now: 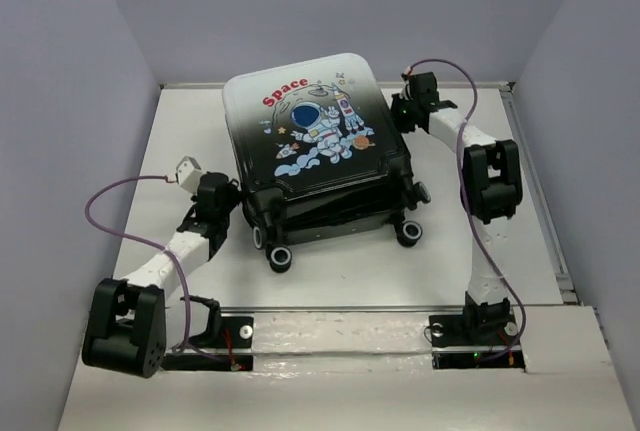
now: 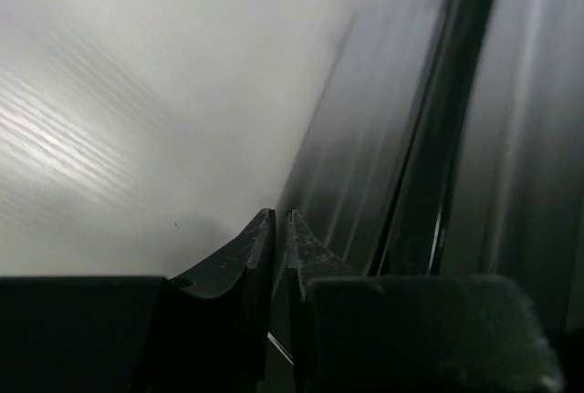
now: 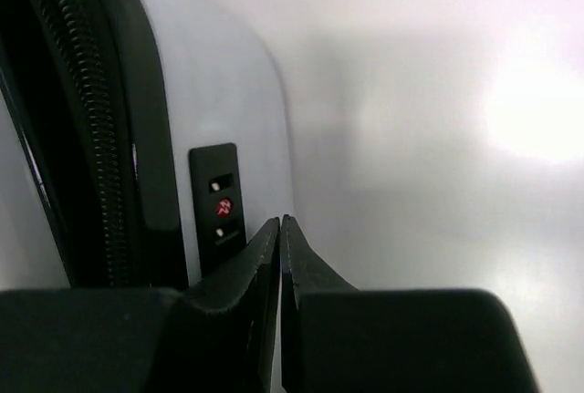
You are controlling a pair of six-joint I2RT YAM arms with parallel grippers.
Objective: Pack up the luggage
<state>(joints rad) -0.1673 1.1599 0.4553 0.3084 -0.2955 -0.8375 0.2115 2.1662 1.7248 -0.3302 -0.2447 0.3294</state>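
Note:
The luggage (image 1: 315, 141) lies flat in the middle of the table with the astronaut and red "Space" print facing up, wheels (image 1: 279, 257) toward me. My left gripper (image 1: 241, 201) is shut and empty, against the suitcase's near left corner. In the left wrist view the shut tips (image 2: 278, 217) point along the dark ribbed shell (image 2: 392, 156). My right gripper (image 1: 400, 109) is shut and empty at the suitcase's far right side. In the right wrist view its tips (image 3: 280, 222) sit just by the white shell's black lock plate (image 3: 219, 206) and zipper (image 3: 91, 138).
The white table (image 1: 180, 131) is enclosed by grey walls on three sides. A metal rail (image 1: 540, 201) runs along the right edge. Purple cables (image 1: 110, 201) loop off both arms. A second wheel (image 1: 408, 233) sticks out at the near right.

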